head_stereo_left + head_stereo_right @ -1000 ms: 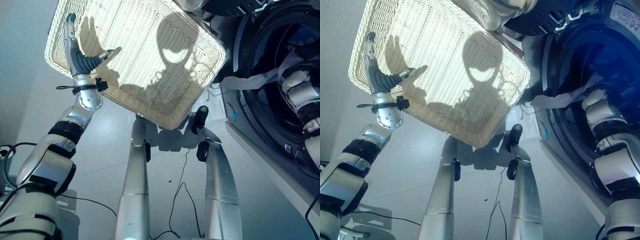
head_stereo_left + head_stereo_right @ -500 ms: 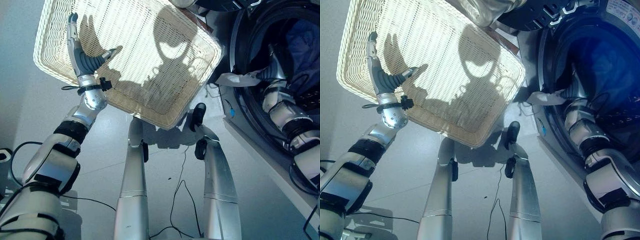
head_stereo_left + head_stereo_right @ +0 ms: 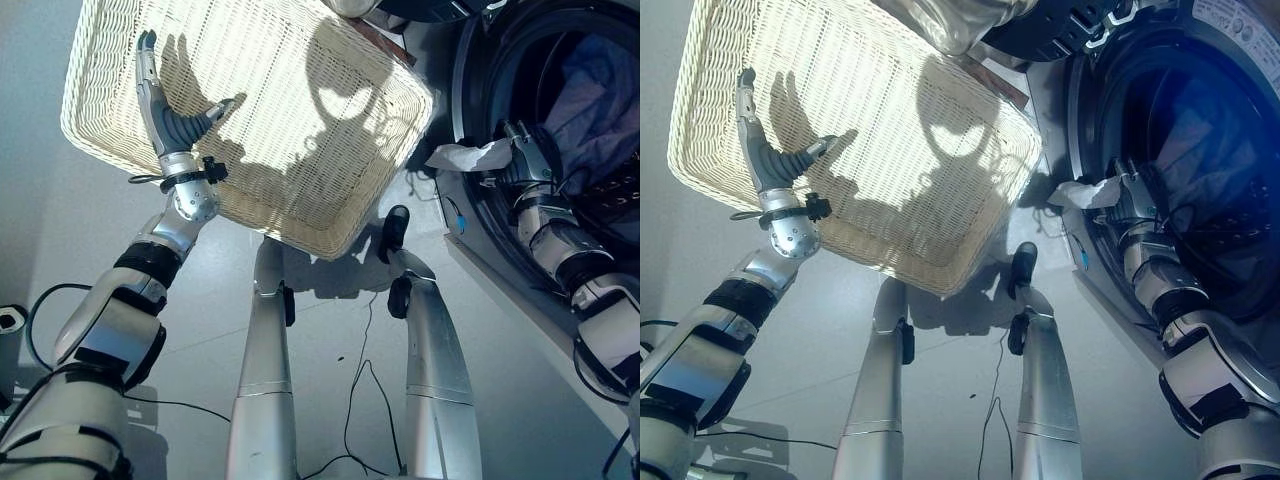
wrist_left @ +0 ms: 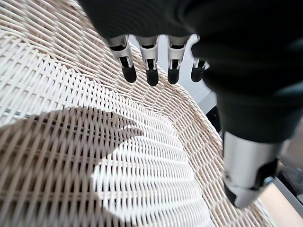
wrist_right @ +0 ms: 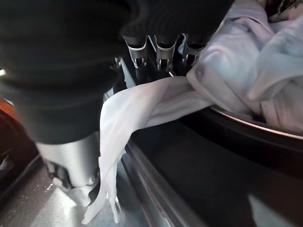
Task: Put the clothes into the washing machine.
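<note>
1. A wide woven basket [image 3: 250,110] of pale wicker takes up the left and far part of the scene, raised above the grey floor [image 3: 330,340] with its flat bottom bare to the light.
2. The washing machine [image 3: 1200,150] stands at the right, its round door opening [image 3: 560,130] dark and facing left toward the basket.
3. The basket's right corner sits near the machine's front, and the rim of the door opening stands between the floor and the drum.
4. The left hand [image 3: 165,105] is held over the basket's left part, fingers [image 4: 151,71] straight and spread with the thumb apart, holding nothing; in the left wrist view the wicker shows past the fingertips.
5. The right hand [image 3: 525,155] is at the left edge of the door opening, and it is closing on the white cloth [image 3: 468,156].
6. In the right wrist view its fingers [image 5: 158,54] hang open above that cloth [image 5: 142,113] where it crosses the rim.
7. The cloth's long axis runs left to right: one end lies inside the drum against a heap of pale clothes [image 5: 255,71], the other end trails out leftward over the rim and hangs down toward the floor.
8. The hanging end narrows to a limp, twisted strip, so the piece is half in and half out.
</note>
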`<state>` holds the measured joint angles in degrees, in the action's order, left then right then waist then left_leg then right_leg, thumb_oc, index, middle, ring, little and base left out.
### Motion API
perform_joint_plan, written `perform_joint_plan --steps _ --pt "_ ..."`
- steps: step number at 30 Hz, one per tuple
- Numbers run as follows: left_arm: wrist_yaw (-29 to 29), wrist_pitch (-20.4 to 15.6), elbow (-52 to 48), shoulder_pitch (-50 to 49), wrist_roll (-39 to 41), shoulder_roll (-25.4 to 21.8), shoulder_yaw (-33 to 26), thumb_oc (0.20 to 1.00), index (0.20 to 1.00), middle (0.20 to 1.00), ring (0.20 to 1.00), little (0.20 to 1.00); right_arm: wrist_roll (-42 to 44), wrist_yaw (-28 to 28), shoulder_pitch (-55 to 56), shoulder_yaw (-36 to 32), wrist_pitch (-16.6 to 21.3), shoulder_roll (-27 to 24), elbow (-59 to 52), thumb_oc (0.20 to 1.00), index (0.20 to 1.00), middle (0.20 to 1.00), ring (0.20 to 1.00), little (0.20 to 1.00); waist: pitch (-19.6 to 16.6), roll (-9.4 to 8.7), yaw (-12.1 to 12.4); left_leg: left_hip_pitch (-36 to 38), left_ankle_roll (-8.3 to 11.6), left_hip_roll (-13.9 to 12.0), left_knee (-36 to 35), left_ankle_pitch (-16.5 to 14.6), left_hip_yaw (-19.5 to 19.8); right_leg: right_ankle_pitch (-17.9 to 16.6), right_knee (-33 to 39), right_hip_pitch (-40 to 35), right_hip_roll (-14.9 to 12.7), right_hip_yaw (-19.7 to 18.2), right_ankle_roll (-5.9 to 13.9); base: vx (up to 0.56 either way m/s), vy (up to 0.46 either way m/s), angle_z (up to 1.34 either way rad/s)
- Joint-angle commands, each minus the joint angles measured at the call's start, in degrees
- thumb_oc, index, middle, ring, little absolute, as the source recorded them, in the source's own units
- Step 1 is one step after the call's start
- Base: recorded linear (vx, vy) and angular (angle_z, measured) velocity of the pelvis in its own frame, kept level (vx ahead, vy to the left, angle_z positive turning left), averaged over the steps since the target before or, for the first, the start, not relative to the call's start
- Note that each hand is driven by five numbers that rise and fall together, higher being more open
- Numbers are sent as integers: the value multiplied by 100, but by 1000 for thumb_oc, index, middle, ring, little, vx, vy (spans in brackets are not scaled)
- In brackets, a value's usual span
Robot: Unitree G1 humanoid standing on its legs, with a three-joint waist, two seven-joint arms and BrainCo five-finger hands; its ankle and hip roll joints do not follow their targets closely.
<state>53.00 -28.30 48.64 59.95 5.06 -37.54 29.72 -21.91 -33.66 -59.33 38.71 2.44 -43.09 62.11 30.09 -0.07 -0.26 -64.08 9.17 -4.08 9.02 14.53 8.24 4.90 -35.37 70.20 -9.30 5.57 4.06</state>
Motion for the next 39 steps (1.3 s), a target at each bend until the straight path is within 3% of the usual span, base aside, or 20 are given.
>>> perform_joint_plan --steps 1,9,17,23,27,31,34,37,39 --pt "162 -132 144 383 -356 240 -390 1000 1000 1000 1000 1000 -369 234 -2 402 -354 131 200 200 200 200 200 200 -30 -12 97 140 -503 532 753 -961 -503 -939 1458 -577 612 188 250 0 0 0" --pt "201 -128 162 415 -457 454 -425 1000 1000 1000 1000 1000 -658 256 -369 461 -828 338 394 200 200 200 200 200 -30 86 158 118 -496 576 731 -924 -498 -940 1477 -548 602 185 235 1 4 0" --pt "230 -122 168 436 -435 516 -417 1000 1000 1000 1000 1000 -951 378 -418 571 -931 452 477 200 200 200 200 200 -30 139 179 100 -505 587 722 -886 -517 -939 1455 -516 603 171 209 0 0 0" --pt "233 -133 156 409 -427 521 -407 1000 1000 1000 1000 1000 -675 177 -387 529 -939 467 488 200 200 200 200 200 -30 148 178 90 -497 586 720 -864 -521 -951 1455 -509 609 158 205 0 0 0" --pt "248 -153 142 357 -449 516 -429 1000 1000 1000 1000 1000 233 -230 -345 247 -888 429 500 200 200 200 200 200 -30 146 168 70 -491 583 746 -875 -512 -955 1443 -494 624 138 201 0 0 0" --pt "259 -192 89 232 -474 499 -470 1000 1000 1000 1000 1000 1971 -777 -281 -360 -658 355 521 200 200 200 200 200 -30 147 158 88 -481 576 768 -898 -500 -973 1441 -505 635 112 206 0 0 0" --pt "300 -296 36 15 -584 518 -574 1000 1000 1000 1000 1000 3574 -1159 -252 -1465 -103 210 693 200 200 200 200 200 -30 146 154 103 -478 576 818 -980 -464 -979 1448 -529 644 85 224 0 0 0" --pt "347 -333 -62 -179 -695 505 -628 1000 1000 1000 1000 1000 4777 -1385 -219 -2105 315 -7 705 200 200 200 200 200 -30 137 148 118 -469 573 879 -1053 -429 -990 1449 -557 631 73 248 0 0 0" --pt "431 -282 -204 -331 -770 471 -627 1000 1000 1000 1000 1000 6069 -1872 -420 -2587 1047 -332 661 200 200 200 200 200 -30 102 152 138 -469 573 915 -1135 -364 -1022 1494 -594 625 71 272 14 -45 1"
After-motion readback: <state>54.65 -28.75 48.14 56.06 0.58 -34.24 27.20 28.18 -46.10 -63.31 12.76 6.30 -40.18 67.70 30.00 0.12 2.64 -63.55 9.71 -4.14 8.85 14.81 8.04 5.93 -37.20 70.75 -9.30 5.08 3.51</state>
